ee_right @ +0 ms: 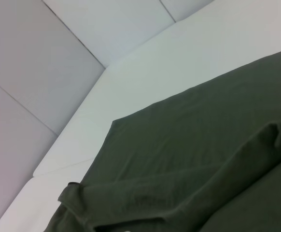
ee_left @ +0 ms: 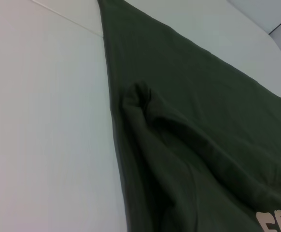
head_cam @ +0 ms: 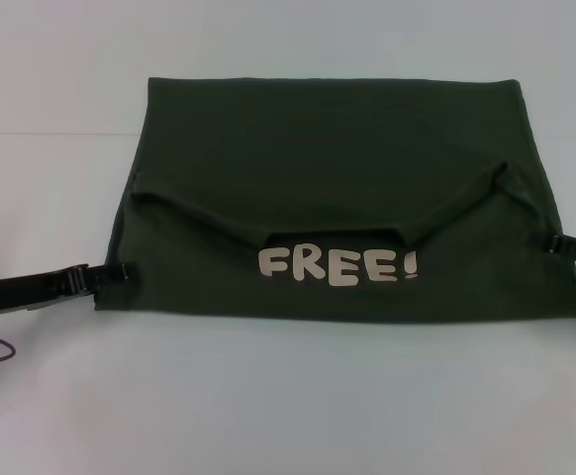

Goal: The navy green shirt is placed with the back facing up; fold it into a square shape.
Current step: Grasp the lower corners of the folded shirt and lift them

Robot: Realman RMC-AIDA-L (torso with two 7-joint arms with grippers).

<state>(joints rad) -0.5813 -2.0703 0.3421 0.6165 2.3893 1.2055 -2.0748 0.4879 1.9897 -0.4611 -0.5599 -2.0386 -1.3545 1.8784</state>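
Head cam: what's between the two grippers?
Only the navy green shirt spans from left gripper to right gripper; head view shows it.

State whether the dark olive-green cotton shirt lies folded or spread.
Folded: the dark olive-green cotton shirt has its near part turned over, pale FREE! lettering facing up.

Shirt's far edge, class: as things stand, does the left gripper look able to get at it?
Probably yes. The left gripper sits at the shirt's near left side, and nothing lies on the table beside the shirt to block it.
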